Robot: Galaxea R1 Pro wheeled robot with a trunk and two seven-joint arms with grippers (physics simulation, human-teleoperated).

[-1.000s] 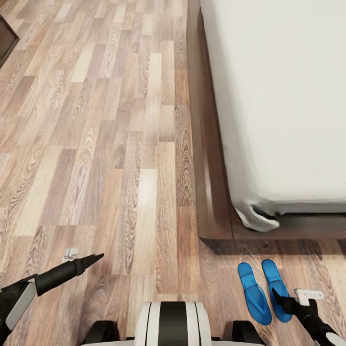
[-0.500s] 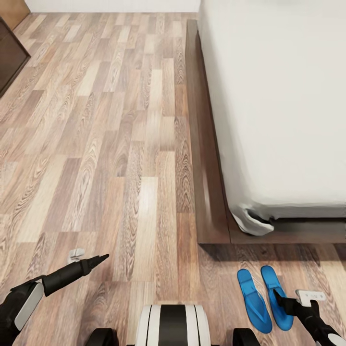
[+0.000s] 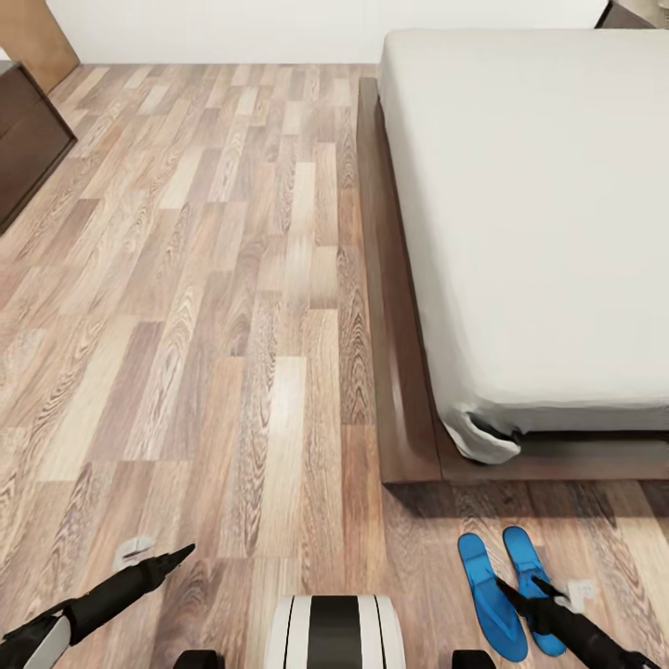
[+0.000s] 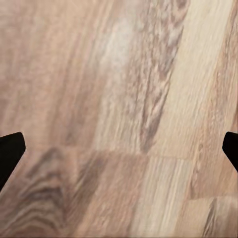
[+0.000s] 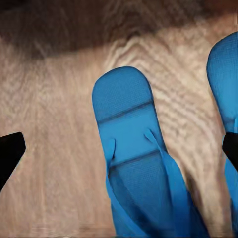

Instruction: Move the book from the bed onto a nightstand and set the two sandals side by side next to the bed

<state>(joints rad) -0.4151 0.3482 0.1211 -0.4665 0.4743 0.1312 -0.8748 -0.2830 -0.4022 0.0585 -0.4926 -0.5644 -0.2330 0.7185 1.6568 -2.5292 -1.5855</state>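
Two bright blue sandals lie side by side on the wood floor, just off the near corner of the bed (image 3: 520,232). One sandal (image 3: 485,590) (image 5: 134,163) is on the left and the other sandal (image 3: 523,555) (image 5: 225,79) is on the right. My right gripper (image 3: 520,585) (image 5: 119,148) hovers over them, open, with nothing between its fingers. My left gripper (image 3: 181,555) (image 4: 119,148) hangs open over bare floor at the lower left. The off-white mattress top is bare where it shows. The book is out of view.
The bed's dark wooden frame (image 3: 395,372) runs along the floor right of centre. A dark brown cabinet (image 3: 23,139) and a wooden door (image 3: 42,37) stand at the far left. A dark brown corner (image 3: 639,11), possibly the nightstand, peeks past the bed's far right end.
The camera has tilted up, so the far wall and the bed's far end have come into view. Both arms sit lower in the picture. The sandals have not moved on the floor.
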